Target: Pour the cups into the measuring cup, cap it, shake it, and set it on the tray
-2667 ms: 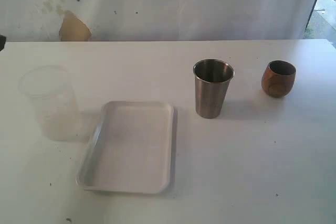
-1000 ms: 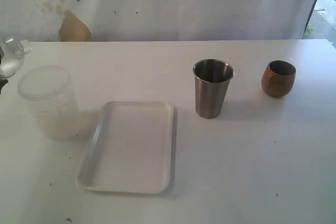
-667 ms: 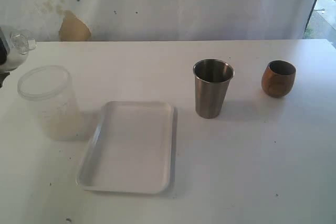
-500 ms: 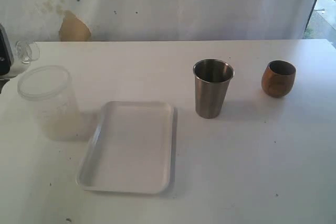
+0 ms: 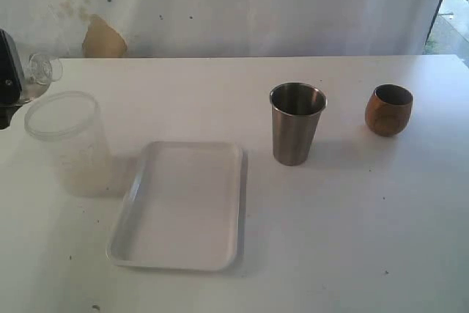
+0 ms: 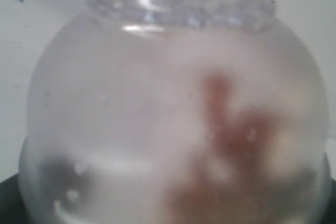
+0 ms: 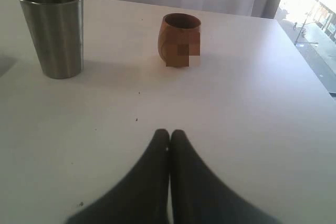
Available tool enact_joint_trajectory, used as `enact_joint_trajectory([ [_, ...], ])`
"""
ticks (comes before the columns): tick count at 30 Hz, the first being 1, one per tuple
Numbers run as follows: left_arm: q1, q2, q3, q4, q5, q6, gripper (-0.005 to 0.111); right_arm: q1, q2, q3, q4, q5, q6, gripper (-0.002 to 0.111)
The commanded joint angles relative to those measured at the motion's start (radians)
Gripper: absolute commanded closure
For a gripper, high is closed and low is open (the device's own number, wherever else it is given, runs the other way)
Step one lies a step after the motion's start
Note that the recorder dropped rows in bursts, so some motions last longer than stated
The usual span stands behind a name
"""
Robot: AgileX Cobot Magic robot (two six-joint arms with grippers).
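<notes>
The steel tumbler (image 5: 297, 124) (image 7: 51, 29) stands upright right of the tray (image 5: 183, 207). The brown wooden cup (image 5: 388, 110) (image 7: 179, 40) stands further right. The measuring cup stands left of the tray. At the far left edge my left gripper (image 5: 16, 78) is shut on a clear domed plastic piece with a ribbed neck (image 5: 38, 70) (image 6: 173, 119), which fills the left wrist view. It hangs just behind the frosted plastic measuring cup. My right gripper (image 7: 169, 132) is shut and empty, well above the table, short of the wooden cup.
A white wall or curtain (image 5: 234, 5) backs the table, with a tan patch (image 5: 102, 38) at the left. The table's right side ends near a bright doorway (image 5: 454, 12). Bare tabletop (image 5: 352, 218) lies in front of the cups.
My left gripper has come into view at the left edge carrying the clear domed piece, and has shifted it rightward and back, behind the frosted measuring cup. Nothing else has moved.
</notes>
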Motion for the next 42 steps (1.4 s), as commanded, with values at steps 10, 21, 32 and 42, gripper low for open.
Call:
enact_joint_trajectory([
  [10, 0.004, -0.010, -0.017, -0.003, -0.027, 0.232, 0.107, -0.006, -0.004, 0.005, 0.000, 0.000, -0.005, 0.108],
  [21, 0.004, -0.010, -0.019, -0.003, -0.039, 0.382, 0.107, -0.006, -0.004, 0.005, 0.000, 0.000, -0.005, 0.108],
  [32, 0.005, -0.010, -0.044, -0.003, -0.021, 0.451, 0.107, -0.006, -0.004, 0.005, 0.000, 0.000, -0.005, 0.108],
  [42, 0.005, -0.010, -0.044, -0.003, 0.019, 0.536, 0.107, -0.006, -0.004, 0.005, 0.000, 0.000, -0.005, 0.108],
])
